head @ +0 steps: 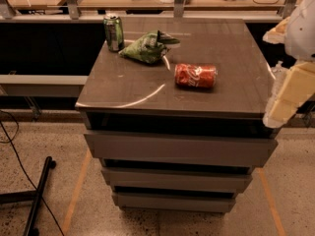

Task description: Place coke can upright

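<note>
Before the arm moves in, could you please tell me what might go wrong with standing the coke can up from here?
1. The coke can lies on its side on the smooth cabinet top. A nudge could send it rolling toward the front edge.
2. The hand hangs beyond the right edge, apart from the can. Coming in low, it might clip that edge.
3. A can pushed back and left could bump the green bag.
</note>
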Available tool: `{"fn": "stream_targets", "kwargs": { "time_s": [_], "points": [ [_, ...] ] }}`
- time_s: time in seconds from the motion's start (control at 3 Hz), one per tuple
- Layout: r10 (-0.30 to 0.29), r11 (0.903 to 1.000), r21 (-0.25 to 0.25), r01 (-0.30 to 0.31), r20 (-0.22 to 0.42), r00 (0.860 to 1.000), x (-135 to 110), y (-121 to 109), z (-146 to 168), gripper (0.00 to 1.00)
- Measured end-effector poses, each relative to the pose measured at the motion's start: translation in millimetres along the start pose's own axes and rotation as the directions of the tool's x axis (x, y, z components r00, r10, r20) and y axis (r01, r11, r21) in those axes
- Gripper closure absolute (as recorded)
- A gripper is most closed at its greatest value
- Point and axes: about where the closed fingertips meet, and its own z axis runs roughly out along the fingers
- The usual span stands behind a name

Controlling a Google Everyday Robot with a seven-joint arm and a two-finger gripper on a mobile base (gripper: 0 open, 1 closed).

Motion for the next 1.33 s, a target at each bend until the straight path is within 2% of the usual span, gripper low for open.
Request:
{"fn": "stream_targets", "kwargs": {
  "time_s": [0.33,0.67,1.0,1.33],
  "points": [
    [-0.093,0.9952,0.033,0.092,0.052,0.994,-24.0,-20.5,-3.6,0.0],
    [-0.169,0.9848,0.055,0.165,0.07,0.983,-50.5,-44.2,-2.3,0.0],
    [-0.231,0.9725,0.042,0.229,0.055,0.971,-99.3,-86.6,29.8,0.0],
    [-0.226,0.974,0.01,0.226,0.025,0.974,-124.4,-114.3,69.4,0.0]
  ]
}}
